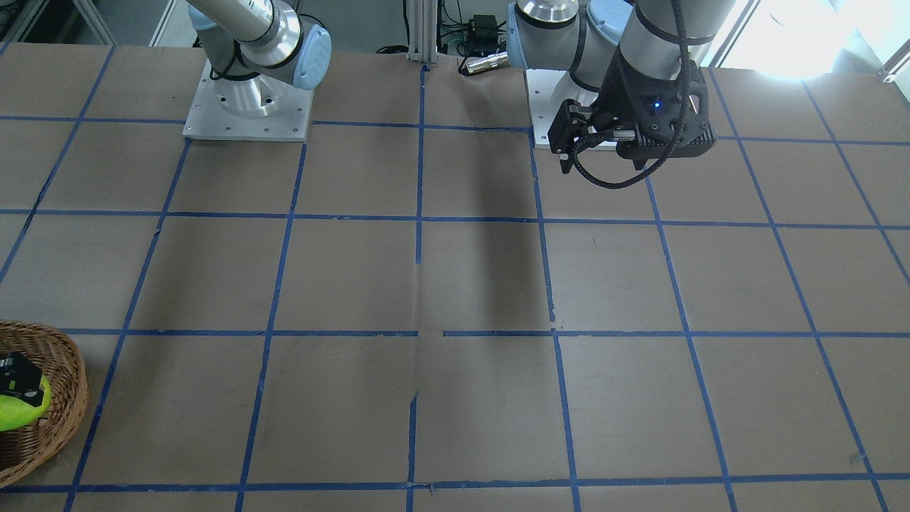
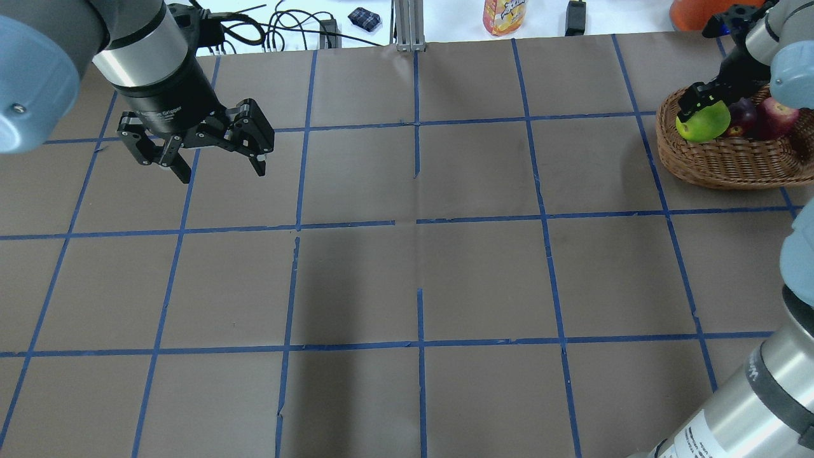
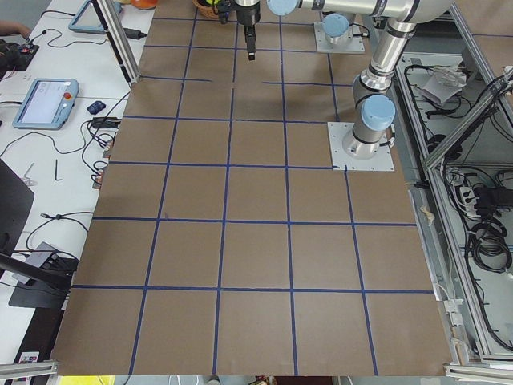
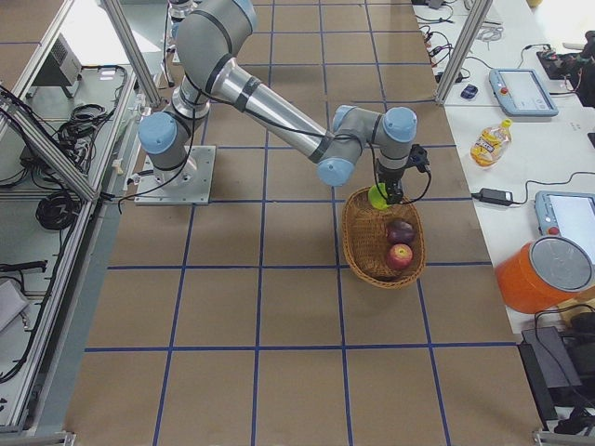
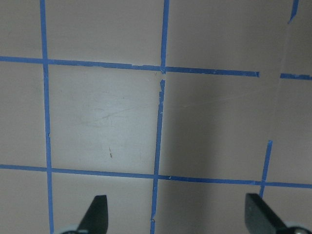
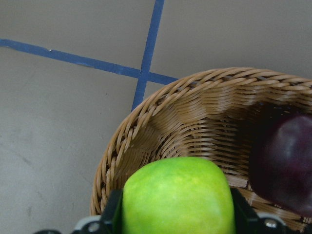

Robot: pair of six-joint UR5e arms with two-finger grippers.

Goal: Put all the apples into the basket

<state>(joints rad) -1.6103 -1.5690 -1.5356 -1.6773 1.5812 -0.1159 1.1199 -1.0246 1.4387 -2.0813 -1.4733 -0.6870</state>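
Note:
The wicker basket (image 2: 725, 166) stands at the table's far right; it also shows in the front view (image 1: 53, 419) and the right side view (image 4: 358, 251). My right gripper (image 2: 703, 105) is shut on the lime green apple (image 2: 703, 124), holding it over the basket's near-left rim. In the right wrist view the green apple (image 6: 178, 197) sits between the fingers above the basket wall (image 6: 195, 117). The maroon apple (image 2: 741, 116) and the red apple (image 2: 777, 114) lie inside the basket. My left gripper (image 2: 216, 165) is open and empty above the table at the far left.
A drink bottle (image 2: 505, 16), cables and an orange container (image 2: 690, 13) lie beyond the table's far edge. Blue tape lines (image 2: 416, 222) grid the brown table.

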